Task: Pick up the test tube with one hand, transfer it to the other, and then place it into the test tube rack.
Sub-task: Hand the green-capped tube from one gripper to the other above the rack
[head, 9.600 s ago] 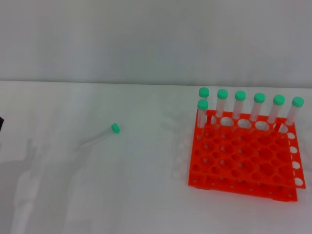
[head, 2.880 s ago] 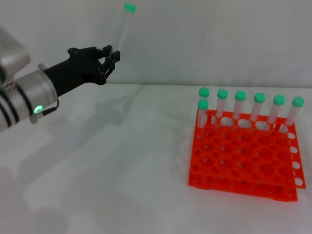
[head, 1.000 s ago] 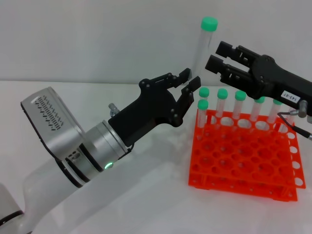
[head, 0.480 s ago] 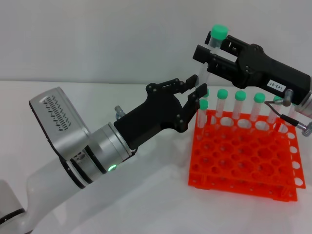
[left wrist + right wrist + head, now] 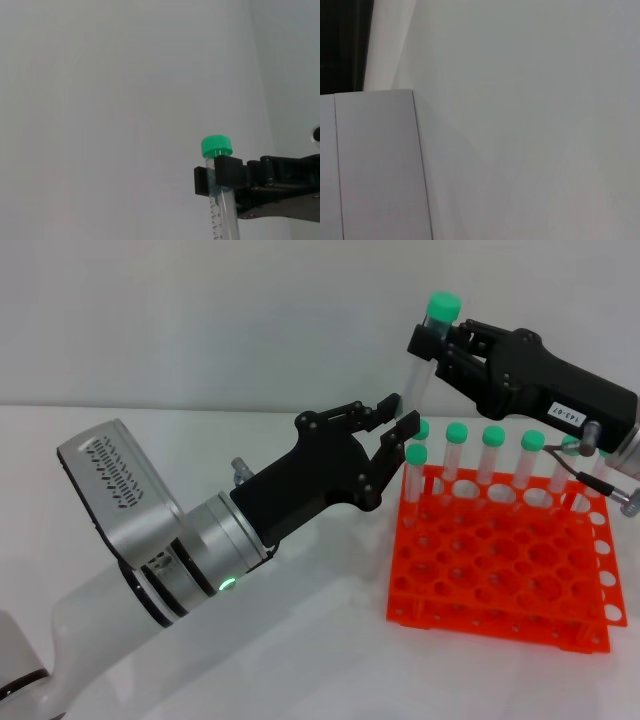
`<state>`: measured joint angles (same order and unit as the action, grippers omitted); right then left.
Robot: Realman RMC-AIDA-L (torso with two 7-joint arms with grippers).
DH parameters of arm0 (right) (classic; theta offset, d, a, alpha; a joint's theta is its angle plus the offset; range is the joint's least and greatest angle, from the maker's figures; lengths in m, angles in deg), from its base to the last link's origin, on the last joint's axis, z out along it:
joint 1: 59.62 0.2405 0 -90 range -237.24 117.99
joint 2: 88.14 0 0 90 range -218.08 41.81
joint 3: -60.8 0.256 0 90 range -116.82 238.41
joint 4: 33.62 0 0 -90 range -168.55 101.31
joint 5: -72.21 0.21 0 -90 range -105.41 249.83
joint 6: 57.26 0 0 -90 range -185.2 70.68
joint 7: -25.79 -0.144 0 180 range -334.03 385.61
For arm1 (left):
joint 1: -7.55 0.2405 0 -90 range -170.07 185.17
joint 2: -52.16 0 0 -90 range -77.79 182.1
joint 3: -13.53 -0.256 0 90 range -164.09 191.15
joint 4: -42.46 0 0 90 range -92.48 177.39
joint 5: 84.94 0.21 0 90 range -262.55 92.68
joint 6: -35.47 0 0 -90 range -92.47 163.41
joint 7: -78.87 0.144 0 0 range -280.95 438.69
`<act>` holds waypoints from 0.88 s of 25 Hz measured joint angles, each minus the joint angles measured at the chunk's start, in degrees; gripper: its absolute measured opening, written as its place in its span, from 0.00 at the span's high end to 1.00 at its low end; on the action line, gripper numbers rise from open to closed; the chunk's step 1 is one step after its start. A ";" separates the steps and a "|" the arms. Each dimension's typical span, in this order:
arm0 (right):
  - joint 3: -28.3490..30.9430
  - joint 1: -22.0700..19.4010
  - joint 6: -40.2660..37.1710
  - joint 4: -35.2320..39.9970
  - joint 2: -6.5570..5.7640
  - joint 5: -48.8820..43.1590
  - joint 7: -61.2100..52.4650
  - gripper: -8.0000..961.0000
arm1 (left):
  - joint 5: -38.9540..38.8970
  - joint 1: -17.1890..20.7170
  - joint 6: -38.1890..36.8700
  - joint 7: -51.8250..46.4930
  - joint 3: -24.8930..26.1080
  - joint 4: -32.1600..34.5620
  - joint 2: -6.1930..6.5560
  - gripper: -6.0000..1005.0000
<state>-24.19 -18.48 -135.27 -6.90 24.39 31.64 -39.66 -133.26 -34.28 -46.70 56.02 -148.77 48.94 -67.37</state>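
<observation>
The test tube (image 5: 425, 355), clear with a green cap (image 5: 441, 308), hangs in the air, slightly tilted, above the rack's back left corner. My right gripper (image 5: 428, 340), black with a white numbered label, is closing on it just under the cap. The left wrist view shows that too: the tube (image 5: 220, 210) stands between the right gripper's fingers (image 5: 229, 171). My left gripper (image 5: 393, 416), black on a silver arm with a green light, is closed on the tube's lower end. The orange-red rack (image 5: 500, 570) stands on the table to the right.
Several green-capped tubes (image 5: 457, 432) stand in the rack's back row and one in its left corner. The white table (image 5: 300, 640) stretches to the left, with a pale wall behind. The right wrist view shows only pale blank surfaces.
The right gripper has come in and is closing on the tube under its cap. The left gripper's fingers have closed on the tube's lower end. The tube has been lifted off the table and carried right.
</observation>
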 joint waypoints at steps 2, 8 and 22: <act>-0.01 0.04 0.04 0.00 -0.18 -0.08 -0.03 0.69 | 0.00 0.00 0.00 0.01 -0.02 -0.05 0.00 0.76; -0.01 0.07 0.30 0.16 -0.45 -0.62 -0.14 0.75 | -0.45 0.04 1.06 0.04 0.10 0.01 0.00 0.76; 0.11 0.51 3.19 0.63 -0.14 -2.08 -0.06 0.77 | -6.17 0.22 10.23 -0.29 2.90 4.36 -0.18 0.66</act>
<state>-24.08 -17.96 -132.09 -6.27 24.25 29.56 -39.72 -139.43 -34.07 -36.47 55.73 -145.87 53.30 -67.54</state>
